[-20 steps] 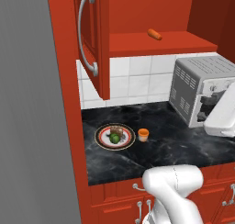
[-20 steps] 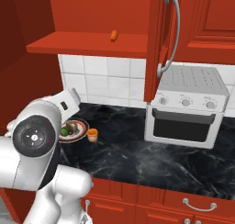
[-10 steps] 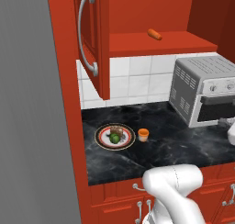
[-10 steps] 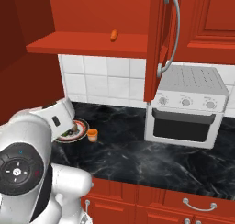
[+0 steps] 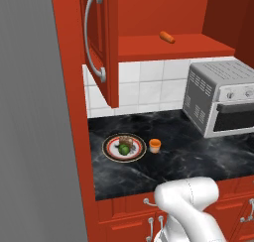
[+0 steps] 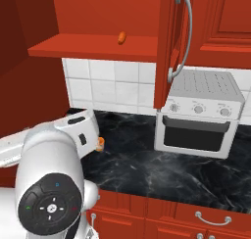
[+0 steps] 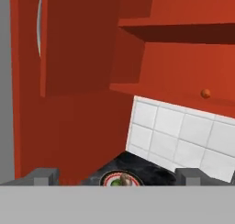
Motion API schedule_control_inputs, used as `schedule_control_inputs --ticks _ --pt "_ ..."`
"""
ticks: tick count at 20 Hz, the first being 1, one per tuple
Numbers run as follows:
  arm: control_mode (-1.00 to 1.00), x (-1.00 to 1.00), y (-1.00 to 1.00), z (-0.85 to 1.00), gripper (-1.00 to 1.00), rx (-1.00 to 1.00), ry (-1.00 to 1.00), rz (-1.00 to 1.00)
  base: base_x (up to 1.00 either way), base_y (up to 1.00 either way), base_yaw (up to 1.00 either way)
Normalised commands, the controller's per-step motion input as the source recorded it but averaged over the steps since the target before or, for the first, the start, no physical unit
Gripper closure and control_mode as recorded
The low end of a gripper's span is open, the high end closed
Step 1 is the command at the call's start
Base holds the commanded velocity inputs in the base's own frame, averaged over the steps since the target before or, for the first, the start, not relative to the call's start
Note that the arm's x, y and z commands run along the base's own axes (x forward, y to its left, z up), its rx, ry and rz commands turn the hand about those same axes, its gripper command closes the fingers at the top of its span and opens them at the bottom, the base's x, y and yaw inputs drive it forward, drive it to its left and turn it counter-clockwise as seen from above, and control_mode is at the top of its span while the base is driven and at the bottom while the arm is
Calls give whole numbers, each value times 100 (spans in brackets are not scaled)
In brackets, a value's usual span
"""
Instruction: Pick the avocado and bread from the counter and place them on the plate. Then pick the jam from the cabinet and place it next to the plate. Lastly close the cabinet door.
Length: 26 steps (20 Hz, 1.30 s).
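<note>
The plate (image 5: 111, 150) lies on the black counter (image 5: 198, 159) with the dark-green avocado (image 5: 124, 149) and the brown bread (image 5: 130, 143) on it. The orange jam jar (image 5: 155, 145) stands upright on the counter just right of the plate, and my arm half hides the jam (image 6: 100, 144) in the right base view. The cabinet door (image 5: 110, 47) stands open, its silver handle (image 5: 91, 35) facing out. In the hand view my gripper (image 7: 117, 176) is open and holds nothing; it looks from a distance at the plate (image 7: 106, 180) and the open door (image 7: 78, 39).
A silver toaster oven (image 5: 223, 99) stands at the right of the counter. An elongated orange carrot-like item (image 5: 167, 36) lies on the cabinet shelf (image 5: 173, 46). White tiles (image 5: 149, 85) back the counter. Red drawers (image 6: 206, 218) run below it.
The arm has swung away from the toaster oven and out of the left base view's right edge, moving lower and to the right. Plate, jam and door have not moved.
</note>
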Motion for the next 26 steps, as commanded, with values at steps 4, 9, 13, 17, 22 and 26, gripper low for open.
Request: schedule_control_inputs --ticks 4,9,13,17,22,26 --pt "-100 -6 -56 4 -100 13 0 0 0 0 0" --pt "-100 -15 -60 1 -100 17 0 0 0 0 0" --pt "-100 -14 -66 3 -100 19 0 0 0 0 0" --pt "-100 -3 -60 10 -100 18 0 1 0 0 0" --pt "-100 6 -42 20 -100 18 0 9 0 0 0" --pt "-100 34 -28 24 -100 20 7 13 0 0 0"
